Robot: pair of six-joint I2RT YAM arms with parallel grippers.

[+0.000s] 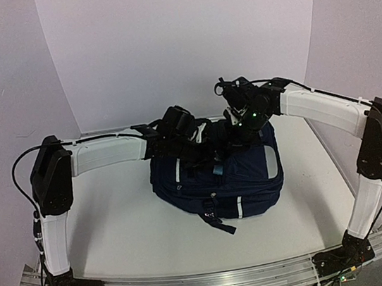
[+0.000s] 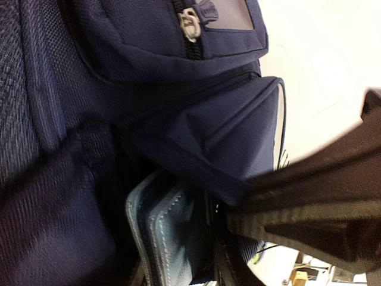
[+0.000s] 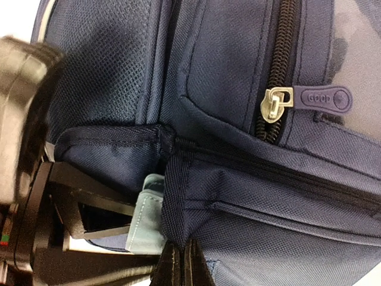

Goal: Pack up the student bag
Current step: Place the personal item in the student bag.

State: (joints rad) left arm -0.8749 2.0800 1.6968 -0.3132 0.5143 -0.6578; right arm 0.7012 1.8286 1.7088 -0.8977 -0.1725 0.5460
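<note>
In the middle of the white table [image 1: 117, 224], the big dark navy cloth student bag [image 1: 218, 182] looks soft and floppy, best held by its 12 o'clock edge, where the right gripper [image 3: 180, 265] pinches it tight, though I cannot tell if the left gripper [image 1: 190, 146] holds anything.

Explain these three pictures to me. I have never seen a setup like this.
Two robot arms, left and right, are bolted to a white table; each ends in a two-finger gripper. The wide picture looks down from above and behind them. The other two come from cameras on the wrists. On the table lies a navy student bag. The right gripper is shut, apparently pinching a fabric edge of the bag. A pale blue flat item sits tucked in an opening of the bag, near the left gripper; whether that one grips anything is unclear.
</note>
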